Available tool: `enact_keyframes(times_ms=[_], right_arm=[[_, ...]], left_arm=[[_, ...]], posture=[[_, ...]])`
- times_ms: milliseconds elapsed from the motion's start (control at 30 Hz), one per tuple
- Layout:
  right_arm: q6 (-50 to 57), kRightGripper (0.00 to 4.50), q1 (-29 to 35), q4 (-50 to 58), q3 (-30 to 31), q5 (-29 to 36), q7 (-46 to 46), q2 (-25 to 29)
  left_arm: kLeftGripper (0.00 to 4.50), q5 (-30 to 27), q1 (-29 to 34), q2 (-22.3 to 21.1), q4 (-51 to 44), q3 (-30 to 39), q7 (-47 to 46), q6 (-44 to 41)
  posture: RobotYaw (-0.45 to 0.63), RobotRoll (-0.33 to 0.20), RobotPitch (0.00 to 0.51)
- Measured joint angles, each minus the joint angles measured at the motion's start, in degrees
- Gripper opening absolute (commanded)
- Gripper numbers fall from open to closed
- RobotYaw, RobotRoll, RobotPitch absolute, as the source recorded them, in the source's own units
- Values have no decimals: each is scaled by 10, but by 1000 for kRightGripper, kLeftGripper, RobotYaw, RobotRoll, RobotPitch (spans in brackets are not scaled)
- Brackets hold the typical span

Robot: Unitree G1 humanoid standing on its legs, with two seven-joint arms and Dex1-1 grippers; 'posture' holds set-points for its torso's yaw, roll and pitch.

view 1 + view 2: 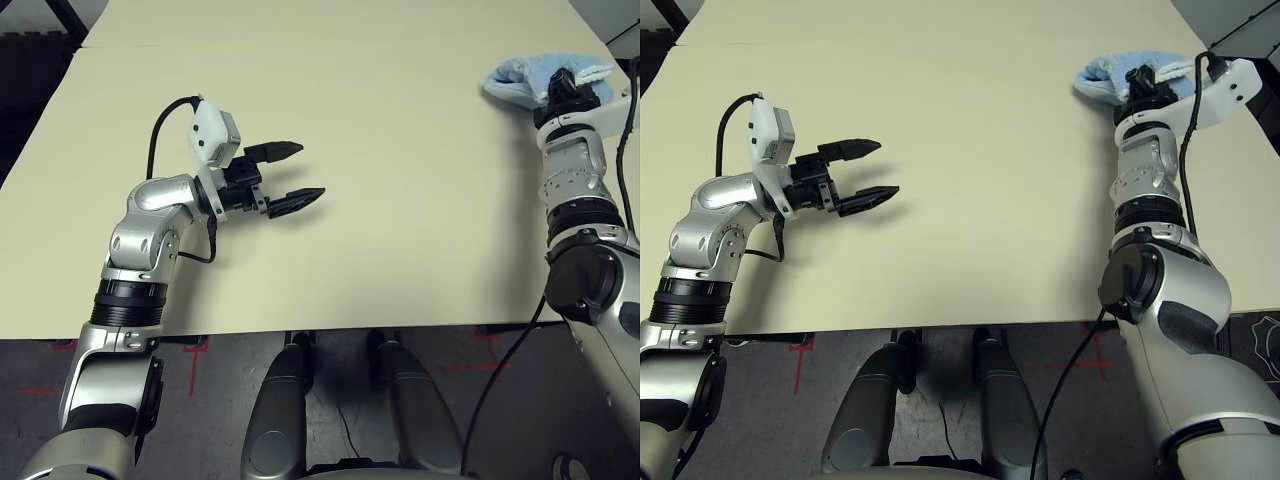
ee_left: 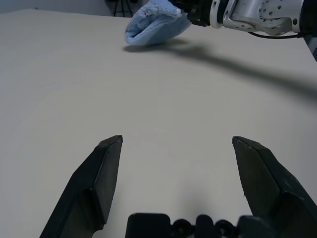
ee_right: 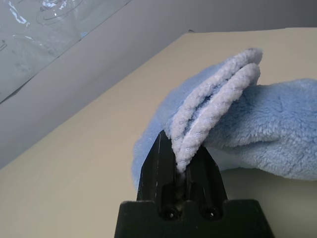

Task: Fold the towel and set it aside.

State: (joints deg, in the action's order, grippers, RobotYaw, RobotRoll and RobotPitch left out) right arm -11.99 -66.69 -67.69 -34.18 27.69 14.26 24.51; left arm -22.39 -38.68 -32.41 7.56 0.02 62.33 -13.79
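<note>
While the left gripper [image 1: 285,176] hovers wide open and empty over the near left of the worktop [image 1: 400,200], the right gripper [image 3: 181,173] pinches the folded light blue towel [image 1: 530,78] at the far right corner.

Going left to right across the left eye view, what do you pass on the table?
left gripper, open over bare table → towel, bunched at the far right → right gripper, shut on the towel's edge.
</note>
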Motion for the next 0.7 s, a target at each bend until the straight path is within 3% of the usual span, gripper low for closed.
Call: enact_keyframes(times_ms=[333,700], right_arm=[[6,16,-26,-23,8,-8,42,18],[1,16,-32,-48,31,-44,66,20]], left_arm=[[4500,0,0,0,0,0,2,0],[4500,-7,39,0,-48,15,-38,-21]], posture=[[48,0,275],[72,0,327]])
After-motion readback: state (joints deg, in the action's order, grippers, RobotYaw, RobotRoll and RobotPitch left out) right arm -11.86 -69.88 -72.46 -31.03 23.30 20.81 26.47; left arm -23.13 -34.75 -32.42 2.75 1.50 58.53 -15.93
